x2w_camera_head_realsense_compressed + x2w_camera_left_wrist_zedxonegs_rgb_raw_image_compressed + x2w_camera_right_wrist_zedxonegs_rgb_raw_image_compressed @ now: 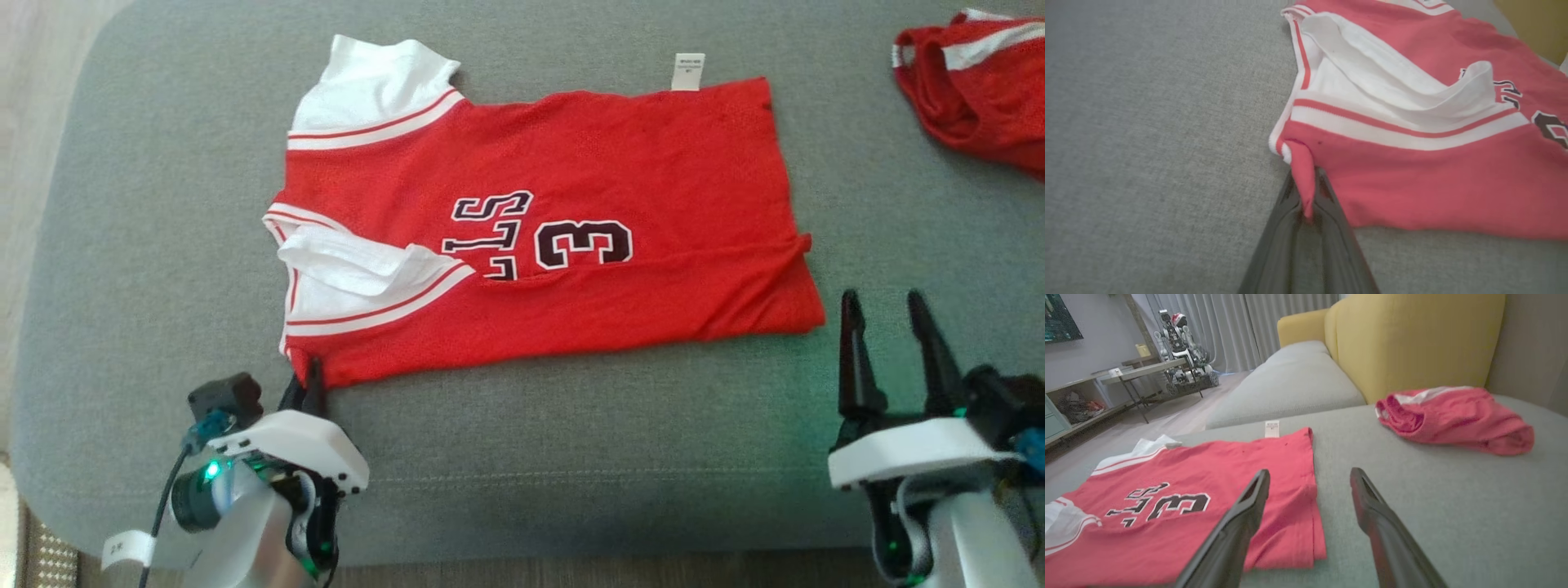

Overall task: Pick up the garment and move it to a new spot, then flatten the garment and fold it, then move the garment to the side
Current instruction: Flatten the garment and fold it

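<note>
The garment is a red jersey with white sleeves and black lettering, lying flat on a grey cushion. Its near long edge is folded over towards the middle. My left gripper is shut on the jersey's near left corner; in the left wrist view a pinch of red cloth stands between the dark fingers. My right gripper hovers open just off the jersey's near right corner, fingers apart with nothing between them.
A second red and white garment lies bunched at the cushion's far right. A yellow sofa back rises behind it. The cushion's front edge is close to both arms. Beyond are a wooden floor, shelving and another robot.
</note>
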